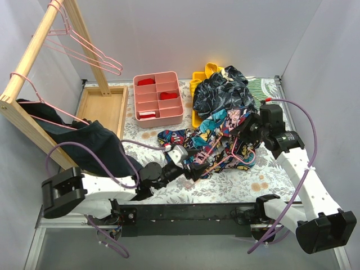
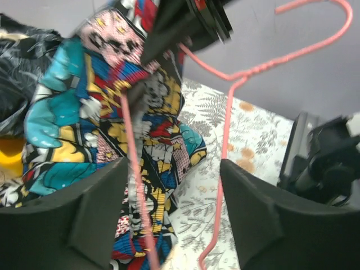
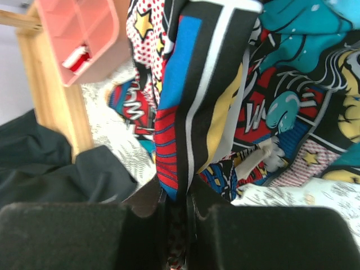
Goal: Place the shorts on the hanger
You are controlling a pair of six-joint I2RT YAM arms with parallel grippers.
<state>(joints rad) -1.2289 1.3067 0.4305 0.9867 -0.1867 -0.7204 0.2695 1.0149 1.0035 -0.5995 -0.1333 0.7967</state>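
Note:
The comic-print shorts [image 1: 216, 138] lie bunched on the leafy tablecloth at centre right, and also show in the left wrist view [image 2: 112, 112] and the right wrist view [image 3: 225, 84]. My right gripper [image 1: 243, 130] is shut on a fold of the shorts [image 3: 177, 194] and lifts that edge; it shows at the top of the left wrist view [image 2: 188, 22]. A pink wire hanger [image 1: 235, 159] lies against the shorts' near edge. My left gripper [image 1: 194, 169] is open, and two of the hanger's wires [image 2: 228, 140] run between its spread fingers [image 2: 173, 166] without being pinched.
A dark navy leafy garment [image 1: 222, 90] lies on a yellow tray [image 1: 198, 79] at the back. A pink divided bin [image 1: 158, 97] and a wooden tray [image 1: 104, 107] stand back left. The wooden rail [image 1: 34, 50] carries pink hangers [image 1: 84, 50] and a black garment [image 1: 84, 140].

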